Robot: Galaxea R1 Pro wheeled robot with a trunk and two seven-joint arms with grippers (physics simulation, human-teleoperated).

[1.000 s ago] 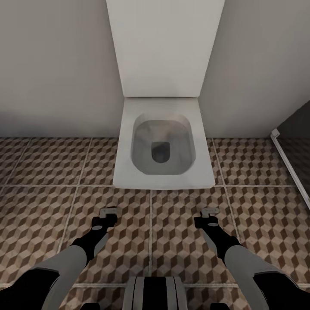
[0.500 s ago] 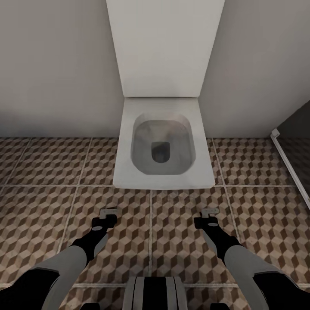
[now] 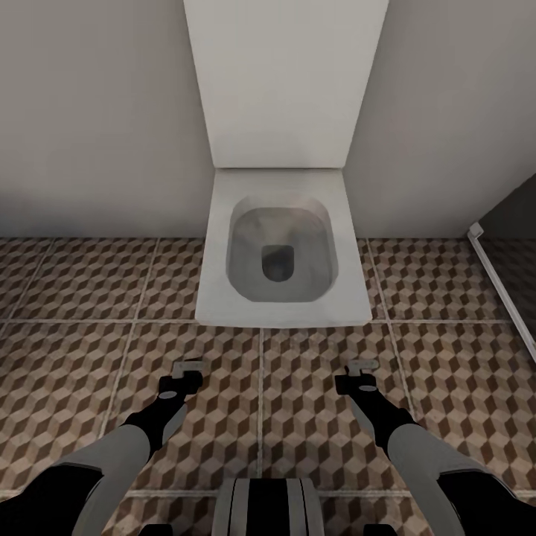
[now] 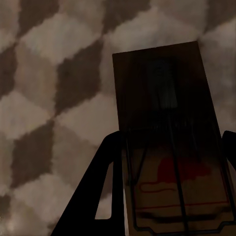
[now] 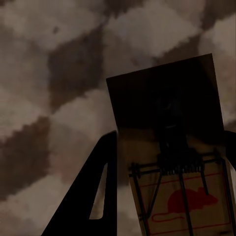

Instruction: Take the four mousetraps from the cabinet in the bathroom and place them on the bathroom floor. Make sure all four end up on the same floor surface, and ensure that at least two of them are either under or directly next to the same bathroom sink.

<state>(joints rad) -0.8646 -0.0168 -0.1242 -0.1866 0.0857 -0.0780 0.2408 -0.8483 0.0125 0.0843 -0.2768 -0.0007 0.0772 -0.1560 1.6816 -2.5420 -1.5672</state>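
**Mousetraps held in both hands above the tiled bathroom floor**

Mousetraps sit one in each of the robot's hands. In the left wrist view, a dark-brown mousetrap point(image 4: 169, 142) with a wire bar and a red mouse print is clamped between the two dark fingers point(image 4: 96, 196) of the left hand point(image 3: 186, 370). In the right wrist view, a second mousetrap point(image 5: 169, 147) with the same red print is gripped the same way by the right hand point(image 3: 362, 368), one finger point(image 5: 93, 196) showing along its edge. Both traps hang above the bathroom floor point(image 3: 74, 357), whose tiles carry a brown, beige and white cube pattern. Both arms reach forward, well apart, left and right. Beyond them, against the far wall, stands a white toilet point(image 3: 216, 298) with its lid point(image 3: 283, 82) raised. At the far right is a dark glass panel point(image 3: 514, 223) with a white frame.
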